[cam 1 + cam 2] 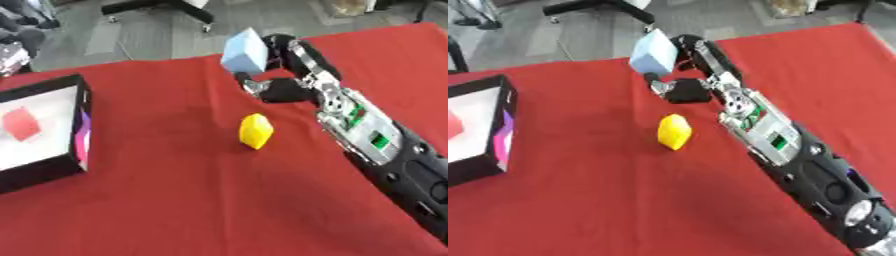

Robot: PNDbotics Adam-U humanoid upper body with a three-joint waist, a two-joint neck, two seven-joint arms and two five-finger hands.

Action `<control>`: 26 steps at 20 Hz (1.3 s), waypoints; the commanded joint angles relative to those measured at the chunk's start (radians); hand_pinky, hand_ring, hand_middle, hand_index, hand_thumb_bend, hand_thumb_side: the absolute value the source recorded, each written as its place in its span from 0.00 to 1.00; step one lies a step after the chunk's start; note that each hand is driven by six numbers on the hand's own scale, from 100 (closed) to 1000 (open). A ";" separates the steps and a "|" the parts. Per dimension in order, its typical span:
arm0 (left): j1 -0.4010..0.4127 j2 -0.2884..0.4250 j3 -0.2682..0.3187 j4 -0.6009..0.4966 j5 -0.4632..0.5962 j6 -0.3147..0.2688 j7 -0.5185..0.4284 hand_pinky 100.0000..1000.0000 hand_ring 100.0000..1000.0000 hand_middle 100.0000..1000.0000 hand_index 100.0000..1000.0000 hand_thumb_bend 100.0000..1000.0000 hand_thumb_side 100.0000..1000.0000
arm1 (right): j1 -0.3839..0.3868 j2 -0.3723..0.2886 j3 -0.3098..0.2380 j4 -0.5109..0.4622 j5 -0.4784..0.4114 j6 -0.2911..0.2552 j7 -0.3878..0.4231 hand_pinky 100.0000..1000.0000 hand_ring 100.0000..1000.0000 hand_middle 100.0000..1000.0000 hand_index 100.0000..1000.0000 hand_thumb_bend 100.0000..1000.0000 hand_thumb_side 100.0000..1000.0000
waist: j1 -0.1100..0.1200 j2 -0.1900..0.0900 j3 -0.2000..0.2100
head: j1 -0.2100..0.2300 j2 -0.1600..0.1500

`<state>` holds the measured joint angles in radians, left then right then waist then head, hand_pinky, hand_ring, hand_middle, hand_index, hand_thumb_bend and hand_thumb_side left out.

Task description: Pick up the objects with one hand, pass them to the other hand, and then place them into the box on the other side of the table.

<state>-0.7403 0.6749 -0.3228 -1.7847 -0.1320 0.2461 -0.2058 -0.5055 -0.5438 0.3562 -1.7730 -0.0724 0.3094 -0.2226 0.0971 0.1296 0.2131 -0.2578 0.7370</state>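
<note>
A light blue block point(244, 51) is held above the far part of the red table point(175, 200), with my right hand point(289, 75) shut on it, fingers curled round its right side and thumb below. A yellow block point(255, 131) lies on the cloth just in front of that hand, apart from it. At the left stands a black box point(44, 170) with a white floor; a red block point(21, 124) lies inside it. My left hand partly shows at the upper left edge.
My right forearm point(376, 145) stretches from the lower right corner across the right side of the table. A purple shape point(83, 135) shows at the box's right wall. Chair bases and grey floor lie beyond the far edge.
</note>
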 commanded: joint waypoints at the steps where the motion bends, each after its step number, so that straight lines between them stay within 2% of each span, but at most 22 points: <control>1: -0.033 0.004 -0.020 -0.020 -0.016 0.002 -0.049 0.78 0.64 0.67 0.75 0.25 0.41 | -0.024 0.002 0.005 0.006 0.021 -0.013 0.007 0.71 0.68 0.45 0.56 0.26 0.00 | 0.005 -0.036 0.004 | -0.001 0.003; 9: -0.098 -0.038 -0.098 -0.038 -0.062 0.027 -0.143 0.78 0.67 0.69 0.77 0.27 0.41 | -0.034 0.024 0.036 0.034 0.070 -0.033 0.026 0.72 0.68 0.45 0.56 0.25 0.00 | 0.013 -0.043 0.016 | -0.013 0.014; 14: -0.132 -0.065 -0.148 -0.016 -0.126 0.037 -0.204 0.79 0.71 0.72 0.80 0.33 0.38 | -0.037 0.037 0.050 0.039 0.087 -0.050 0.023 0.72 0.68 0.46 0.56 0.25 0.00 | 0.017 -0.050 0.023 | -0.021 0.025; 15: -0.139 -0.071 -0.159 -0.009 -0.140 0.036 -0.216 0.80 0.71 0.72 0.81 0.34 0.37 | -0.038 0.039 0.054 0.039 0.091 -0.054 0.023 0.72 0.68 0.45 0.56 0.28 0.00 | 0.018 -0.050 0.025 | -0.023 0.027; 16: -0.145 -0.075 -0.167 -0.003 -0.151 0.035 -0.225 0.80 0.71 0.73 0.81 0.35 0.37 | -0.038 0.041 0.057 0.039 0.094 -0.057 0.024 0.72 0.68 0.46 0.56 0.25 0.00 | 0.018 -0.051 0.025 | -0.024 0.028; 20: -0.160 -0.099 -0.194 0.032 -0.190 0.025 -0.266 0.81 0.73 0.74 0.83 0.37 0.39 | -0.041 0.049 0.068 0.037 0.103 -0.061 0.031 0.72 0.68 0.46 0.56 0.25 0.00 | 0.017 -0.051 0.026 | -0.023 0.029; 26: -0.176 -0.133 -0.210 0.086 -0.241 -0.008 -0.298 0.81 0.74 0.75 0.85 0.43 0.37 | -0.041 0.061 0.080 0.035 0.115 -0.064 0.046 0.72 0.69 0.46 0.56 0.25 0.00 | 0.018 -0.051 0.027 | -0.021 0.028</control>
<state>-0.8923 0.5356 -0.5397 -1.7018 -0.3597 0.2456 -0.4991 -0.5279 -0.4791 0.4389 -1.7256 0.0347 0.2482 -0.1822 0.1036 0.1102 0.2376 -0.2794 0.7635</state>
